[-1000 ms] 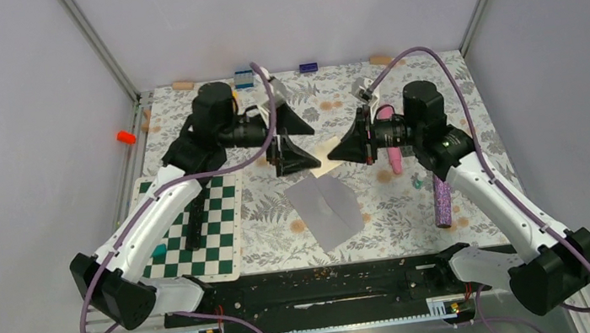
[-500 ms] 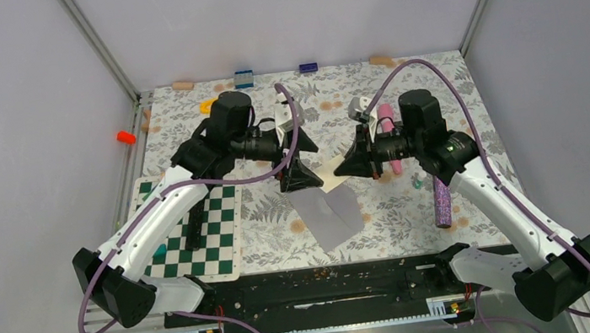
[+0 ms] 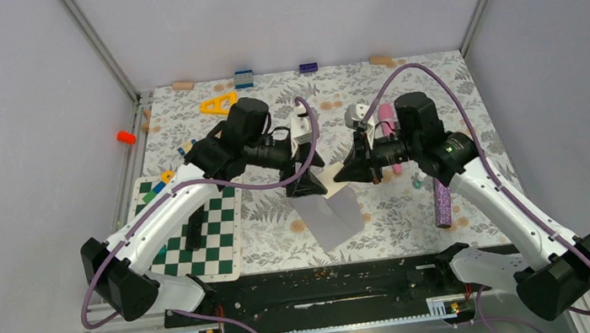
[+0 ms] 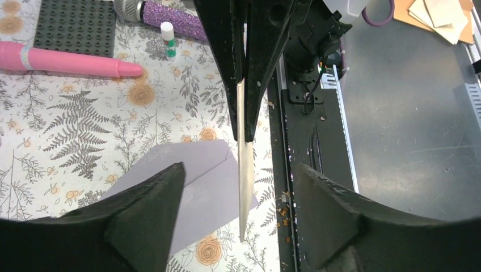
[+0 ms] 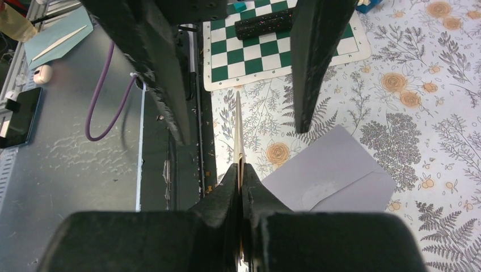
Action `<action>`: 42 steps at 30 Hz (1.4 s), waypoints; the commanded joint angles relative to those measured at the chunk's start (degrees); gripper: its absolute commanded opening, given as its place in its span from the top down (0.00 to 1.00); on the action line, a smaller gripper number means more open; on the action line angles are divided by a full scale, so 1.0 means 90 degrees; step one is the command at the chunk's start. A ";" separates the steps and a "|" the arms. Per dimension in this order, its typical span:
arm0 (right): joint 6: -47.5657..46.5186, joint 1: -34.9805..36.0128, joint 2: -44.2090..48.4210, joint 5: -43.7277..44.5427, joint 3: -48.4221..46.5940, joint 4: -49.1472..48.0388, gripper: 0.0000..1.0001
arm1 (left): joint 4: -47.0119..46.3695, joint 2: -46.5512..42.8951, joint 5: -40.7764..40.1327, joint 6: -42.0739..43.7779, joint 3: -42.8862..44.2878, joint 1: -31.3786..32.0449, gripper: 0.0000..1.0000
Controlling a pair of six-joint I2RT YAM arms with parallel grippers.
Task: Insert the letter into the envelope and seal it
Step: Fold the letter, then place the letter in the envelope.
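The envelope lies flat on the floral worktop. Over the envelope's far edge, the right tool is pinched tight on the letter, holding the tan sheet edge-on; whether the sheet touches the envelope cannot be told. The left tool stands wide above the envelope's far-left corner, one finger on each side of the letter's free end, with a gap showing on both sides.

The letter shows edge-on in the wrist views, its face partly seen from above; the left pincer covers part of the envelope.
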State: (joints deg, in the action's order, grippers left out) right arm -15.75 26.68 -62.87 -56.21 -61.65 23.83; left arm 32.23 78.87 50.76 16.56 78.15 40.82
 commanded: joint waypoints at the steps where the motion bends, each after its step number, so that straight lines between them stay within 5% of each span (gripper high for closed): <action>1: -0.0388 0.0152 0.0136 -0.0034 -0.0235 0.0201 1.00 | 0.0100 0.0068 -0.0068 0.0288 0.0195 0.0099 0.34; 7: -0.0814 0.0307 0.0080 0.0151 -0.0330 0.0624 1.00 | 0.0187 0.0198 -0.0075 0.0338 0.0270 0.0178 0.60; 13: -0.0915 0.0356 0.0116 0.0268 -0.0347 0.0662 0.97 | 0.0357 0.0264 -0.0054 0.0482 0.0330 0.0265 1.00; 18: -0.0700 0.0347 0.0139 0.0530 -0.0568 0.0562 0.40 | 0.0117 0.0163 -0.0052 0.0261 0.0263 0.0255 1.00; 23: 0.0194 0.0032 0.0330 0.1250 -0.0684 -0.0221 0.16 | -0.0693 -0.0040 -0.0003 -0.0570 0.0144 -0.0048 1.00; 31: 0.3010 -0.0737 0.0490 0.1082 -0.0341 -0.2956 0.06 | -0.4680 -0.0412 0.0462 -0.4740 -0.0932 -0.1054 1.00; 38: 0.5646 -0.0748 0.0048 0.1298 0.0665 -0.6092 0.06 | -0.7852 -0.0521 0.0153 -0.7379 -0.2242 -0.1242 1.00; 42: 0.5937 -0.0757 0.0095 0.1411 0.1398 -0.7069 0.06 | -0.9949 -0.0501 -0.0226 -0.8405 -0.3224 -0.1434 1.00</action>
State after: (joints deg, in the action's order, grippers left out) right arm 28.82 20.16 -62.24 -44.97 -53.15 -24.47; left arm -31.40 75.33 51.79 -43.77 54.83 29.67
